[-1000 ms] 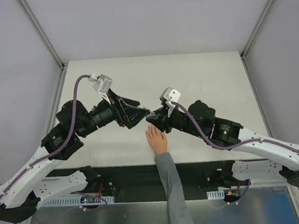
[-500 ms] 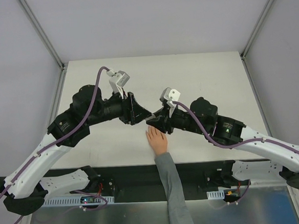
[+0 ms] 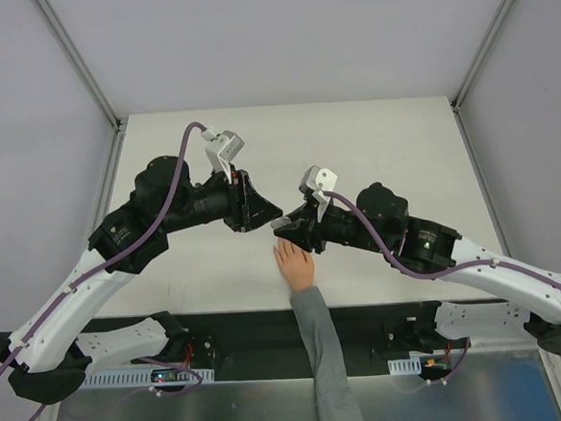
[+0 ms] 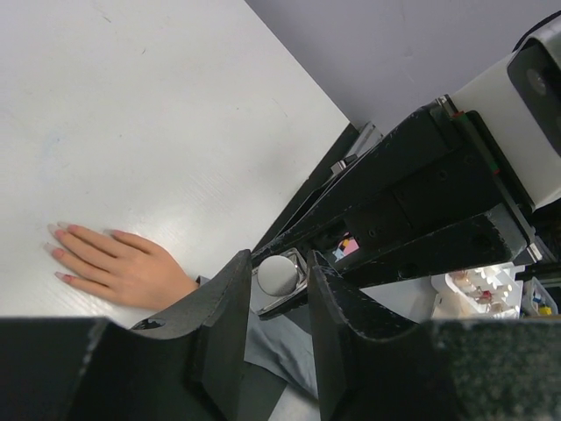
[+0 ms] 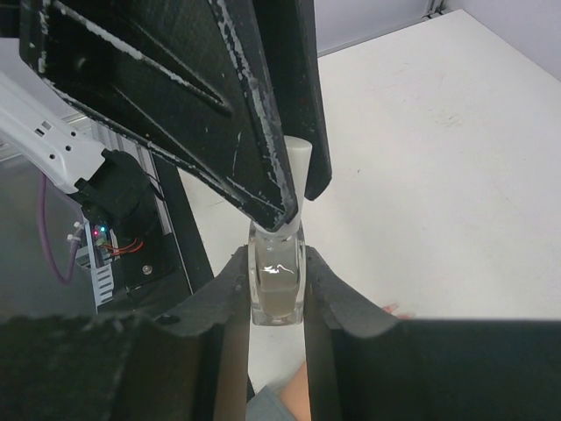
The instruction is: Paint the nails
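Top external: left gripper [image 3: 264,212] and right gripper [image 3: 284,227] meet tip to tip above the middle of the white table [image 3: 382,146].
Hand: pale hand [image 3: 294,264] lies flat, palm down, fingers together, pointing away from the arm bases; grey sleeve [image 3: 321,352] runs back over the near table edge.
Nails: the nails [image 4: 54,252] sit at the fingertips, touching nothing. They show clearly only in the left wrist view, faint pink and hard to tell from the skin. In the top view the fingertips lie just under the right gripper tip, nails too small to make out.
Right gripper state: fingers drawn in on the small clear bottle [image 5: 277,294], both pads against its sides. Bottle is upright in the right wrist view and off the table.
Left gripper state: fingers nearly together, closing around the white cap [image 5: 300,162], not yet gripping it, on top of the bottle. In the left wrist view the cap shows end-on as a round white disc in the narrow gap between the fingertips.
Bottle vs hand: bottle is up in the air, near the fingertips, apart from the nails.
Brush: cannot tell, hidden by the fingers.
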`<state>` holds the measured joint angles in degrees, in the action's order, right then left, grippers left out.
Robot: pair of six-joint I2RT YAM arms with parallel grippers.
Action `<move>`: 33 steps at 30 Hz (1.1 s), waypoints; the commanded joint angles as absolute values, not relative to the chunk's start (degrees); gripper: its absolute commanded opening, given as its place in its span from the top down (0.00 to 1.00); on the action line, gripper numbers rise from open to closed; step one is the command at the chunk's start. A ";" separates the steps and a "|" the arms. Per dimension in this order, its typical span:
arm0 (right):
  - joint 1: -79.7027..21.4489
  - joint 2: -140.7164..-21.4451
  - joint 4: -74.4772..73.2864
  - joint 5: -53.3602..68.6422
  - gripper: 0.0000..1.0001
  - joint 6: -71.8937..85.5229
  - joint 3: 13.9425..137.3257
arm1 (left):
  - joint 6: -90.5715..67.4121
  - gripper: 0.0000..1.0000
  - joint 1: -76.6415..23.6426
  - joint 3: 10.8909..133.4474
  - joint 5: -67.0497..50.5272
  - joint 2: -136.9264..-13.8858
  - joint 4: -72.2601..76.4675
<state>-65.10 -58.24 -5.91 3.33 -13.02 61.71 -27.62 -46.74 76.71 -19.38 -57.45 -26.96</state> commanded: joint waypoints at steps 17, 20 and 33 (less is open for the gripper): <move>-64.78 -57.66 -3.34 3.60 1.00 -13.45 63.81 | -27.42 1.00 -45.70 78.58 -21.54 -57.13 -26.81; -64.69 -57.74 -3.43 4.21 1.00 -13.45 63.46 | -26.72 1.00 -45.79 78.49 -20.22 -56.60 -26.89; -64.69 -57.83 -2.64 5.36 1.00 -13.10 62.49 | -25.31 1.00 -45.44 80.68 -16.52 -55.72 -28.12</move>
<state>-64.95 -58.26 -5.89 3.97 -12.99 61.71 -26.46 -46.37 78.43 -18.06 -56.64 -27.92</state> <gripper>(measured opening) 0.268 0.172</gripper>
